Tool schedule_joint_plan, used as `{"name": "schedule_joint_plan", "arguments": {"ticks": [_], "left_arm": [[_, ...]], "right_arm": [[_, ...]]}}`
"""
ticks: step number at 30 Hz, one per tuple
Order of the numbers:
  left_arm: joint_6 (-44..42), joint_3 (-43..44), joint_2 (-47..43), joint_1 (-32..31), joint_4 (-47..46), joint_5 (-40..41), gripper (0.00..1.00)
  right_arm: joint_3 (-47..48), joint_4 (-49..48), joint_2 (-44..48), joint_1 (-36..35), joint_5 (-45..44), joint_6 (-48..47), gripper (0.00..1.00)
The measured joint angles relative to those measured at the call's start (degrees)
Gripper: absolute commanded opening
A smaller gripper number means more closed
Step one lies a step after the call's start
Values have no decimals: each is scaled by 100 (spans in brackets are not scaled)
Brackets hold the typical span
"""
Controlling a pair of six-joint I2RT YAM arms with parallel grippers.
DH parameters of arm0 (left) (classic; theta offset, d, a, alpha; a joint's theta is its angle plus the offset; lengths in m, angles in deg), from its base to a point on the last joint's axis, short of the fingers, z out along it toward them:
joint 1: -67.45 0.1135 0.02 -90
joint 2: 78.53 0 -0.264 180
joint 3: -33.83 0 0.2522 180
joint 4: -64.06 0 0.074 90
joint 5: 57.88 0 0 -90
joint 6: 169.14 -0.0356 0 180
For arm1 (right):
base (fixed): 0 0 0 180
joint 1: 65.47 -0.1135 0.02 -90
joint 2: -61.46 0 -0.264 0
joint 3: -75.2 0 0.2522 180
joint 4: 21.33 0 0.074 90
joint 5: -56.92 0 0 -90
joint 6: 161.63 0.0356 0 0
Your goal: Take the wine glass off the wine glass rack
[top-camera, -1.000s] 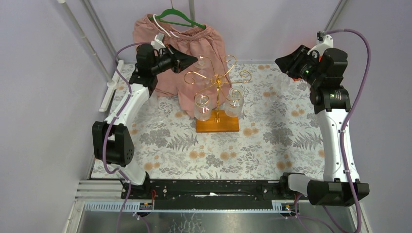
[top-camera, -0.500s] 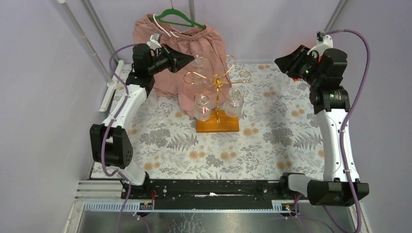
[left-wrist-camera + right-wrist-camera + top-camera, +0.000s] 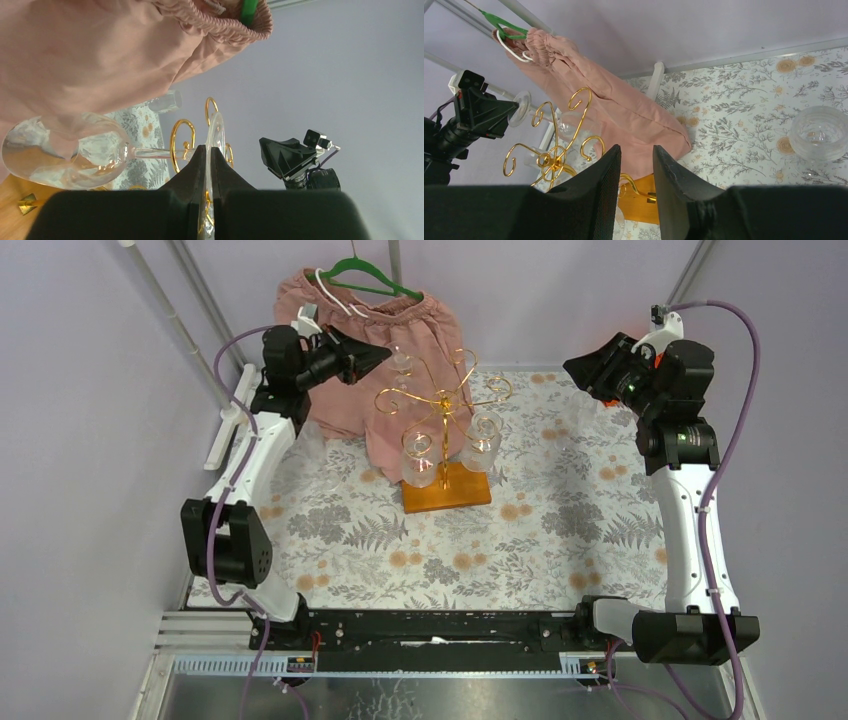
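Note:
My left gripper (image 3: 376, 358) is shut on the flat foot of a clear wine glass (image 3: 403, 363), high at the back left of the gold wine glass rack (image 3: 443, 405). In the left wrist view the fingers (image 3: 199, 165) pinch the foot edge-on. The glass's stem and bowl (image 3: 65, 155) stretch left, and the stem passes a gold curl of the rack (image 3: 181, 140). The rack leans left on its orange-brown wooden base (image 3: 450, 492). Two more glasses (image 3: 417, 460) hang upside down from it. My right gripper (image 3: 577, 368) is open and empty, high at the right.
Pink shorts (image 3: 440, 325) on a green hanger hang right behind the rack and the left gripper. In the right wrist view a clear glass (image 3: 819, 132) stands on the floral tablecloth to the right of the rack. White rails run along the left and back walls.
My left gripper has moved left and back with the glass foot in it. The rack has leaned left and its base has turned a little. The right arm has not moved.

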Motion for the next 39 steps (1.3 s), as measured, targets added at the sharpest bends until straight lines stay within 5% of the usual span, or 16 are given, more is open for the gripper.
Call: {"name": "schedule_joint_plan", "arguments": {"ticks": [19, 39], "left_arm": [[35, 1102, 750, -334, 127, -42, 0], [-177, 293, 20, -535, 181, 48, 0]], "right_arm": [[-129, -37, 0, 0, 2, -28, 38], [-308, -61, 15, 0, 7, -50, 38]]}}
